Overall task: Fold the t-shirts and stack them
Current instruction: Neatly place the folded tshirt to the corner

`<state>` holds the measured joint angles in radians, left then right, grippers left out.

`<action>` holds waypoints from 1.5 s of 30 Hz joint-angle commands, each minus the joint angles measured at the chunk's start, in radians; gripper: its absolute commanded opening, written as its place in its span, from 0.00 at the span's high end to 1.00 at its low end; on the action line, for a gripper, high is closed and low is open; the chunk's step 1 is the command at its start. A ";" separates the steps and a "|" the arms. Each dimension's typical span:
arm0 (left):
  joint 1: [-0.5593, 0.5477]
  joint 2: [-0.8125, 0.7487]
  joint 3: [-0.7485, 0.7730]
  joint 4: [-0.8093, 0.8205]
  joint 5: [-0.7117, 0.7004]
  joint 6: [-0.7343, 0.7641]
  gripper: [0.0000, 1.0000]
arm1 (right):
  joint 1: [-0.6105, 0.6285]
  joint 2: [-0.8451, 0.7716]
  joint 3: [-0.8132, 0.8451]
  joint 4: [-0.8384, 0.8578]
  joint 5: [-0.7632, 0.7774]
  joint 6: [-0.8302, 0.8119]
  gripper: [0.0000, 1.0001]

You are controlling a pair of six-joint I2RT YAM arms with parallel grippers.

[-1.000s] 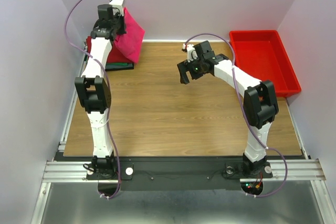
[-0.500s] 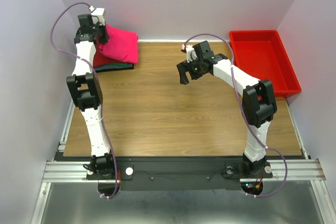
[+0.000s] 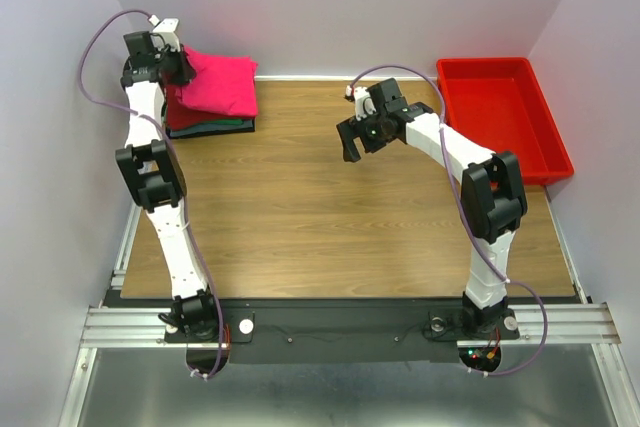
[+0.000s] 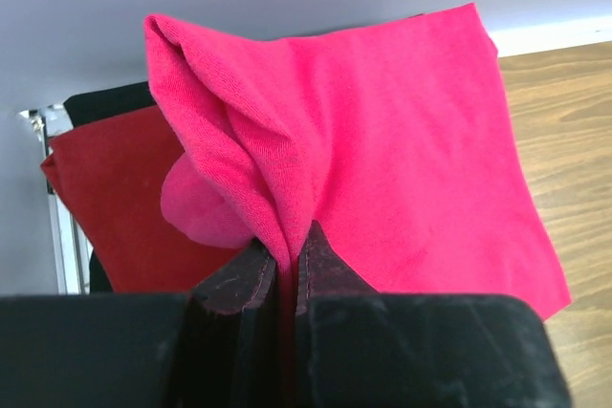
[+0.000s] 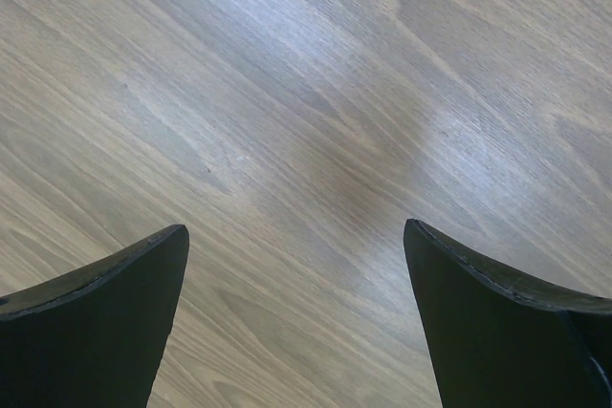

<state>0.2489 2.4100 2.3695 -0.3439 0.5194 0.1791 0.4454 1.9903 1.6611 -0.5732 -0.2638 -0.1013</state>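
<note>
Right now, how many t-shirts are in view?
4, one stack, far left: pink t-shirt on top, pinched by left gripper; below it dark red t-shirt, green t-shirt, dark t-shirt. More may be hidden.

No text, label, brand, number or sign can be read in any of the views.
</note>
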 commanded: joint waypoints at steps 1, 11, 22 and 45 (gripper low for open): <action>0.056 0.001 0.086 0.037 0.064 0.025 0.90 | 0.001 0.001 0.034 -0.005 -0.011 -0.018 0.00; 0.089 0.038 0.100 0.049 0.034 0.068 0.78 | 0.003 0.005 0.028 -0.014 -0.022 -0.017 0.00; 0.096 -0.008 0.115 0.072 -0.196 0.169 0.43 | 0.003 0.002 0.025 -0.020 -0.037 -0.018 0.00; 0.099 -0.340 -0.332 -0.104 0.054 0.247 0.56 | 0.003 -0.084 -0.086 -0.033 -0.002 -0.057 0.00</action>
<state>0.3428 2.1582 2.1849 -0.3908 0.5121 0.3847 0.4454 1.9759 1.5917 -0.6022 -0.2825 -0.1375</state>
